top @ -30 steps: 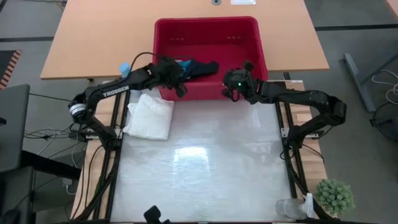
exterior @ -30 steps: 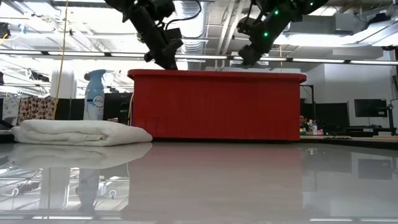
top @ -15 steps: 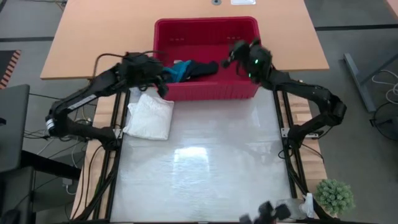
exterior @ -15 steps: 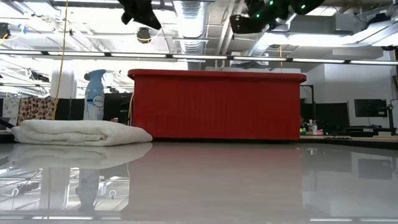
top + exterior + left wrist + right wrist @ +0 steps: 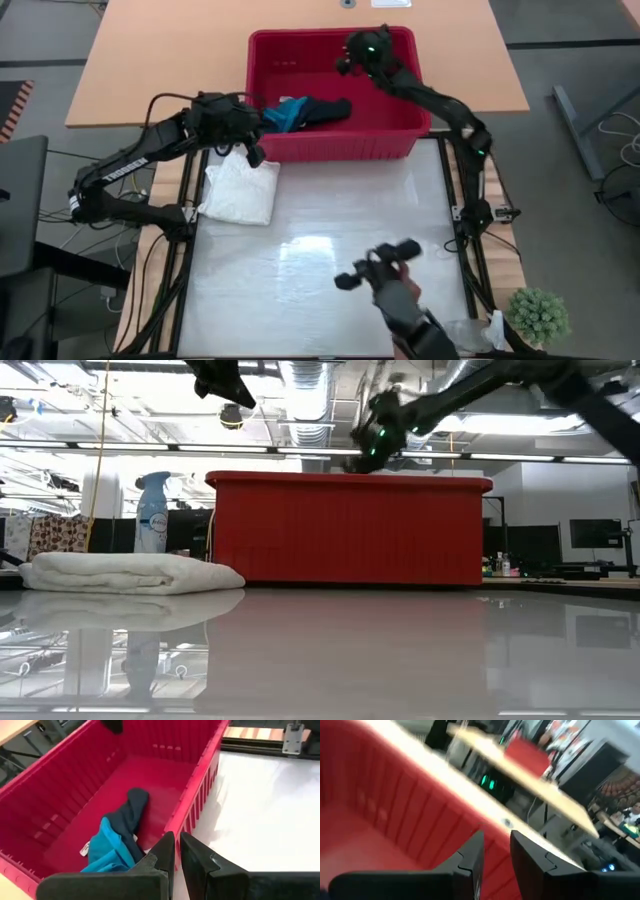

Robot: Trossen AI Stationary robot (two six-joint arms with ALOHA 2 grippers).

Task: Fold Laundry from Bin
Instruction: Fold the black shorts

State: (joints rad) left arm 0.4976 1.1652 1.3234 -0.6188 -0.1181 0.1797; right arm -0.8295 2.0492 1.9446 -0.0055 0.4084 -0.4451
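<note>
The red bin (image 5: 330, 150) stands at the table's far side. Inside it lie the dark navy cloth (image 5: 325, 108) and the teal cloth (image 5: 285, 115), heaped against the near wall; the left wrist view shows the navy cloth (image 5: 132, 810) and the teal cloth (image 5: 107, 850) too. The white cloth (image 5: 240, 188) lies folded on the table, left of the bin. My left gripper (image 5: 177, 852) is shut and empty above the bin's near left corner (image 5: 250, 135). My right gripper (image 5: 496, 850) is a little open and empty over the bin's far right part (image 5: 352, 55).
A dark thing with a reddish part (image 5: 385, 285) reaches in over the table's near middle; what it is I cannot tell. A potted plant (image 5: 538, 315) and a clear plastic item (image 5: 465, 335) stand at the near right corner. A spray bottle (image 5: 152, 510) stands left of the bin.
My left gripper has risen from the bin's near rim and gone toward the table's left edge. My right gripper has gone from the bin's near right wall up and toward the far edge, over the bin's far side. The dark thing at the near edge has moved right and farther in.
</note>
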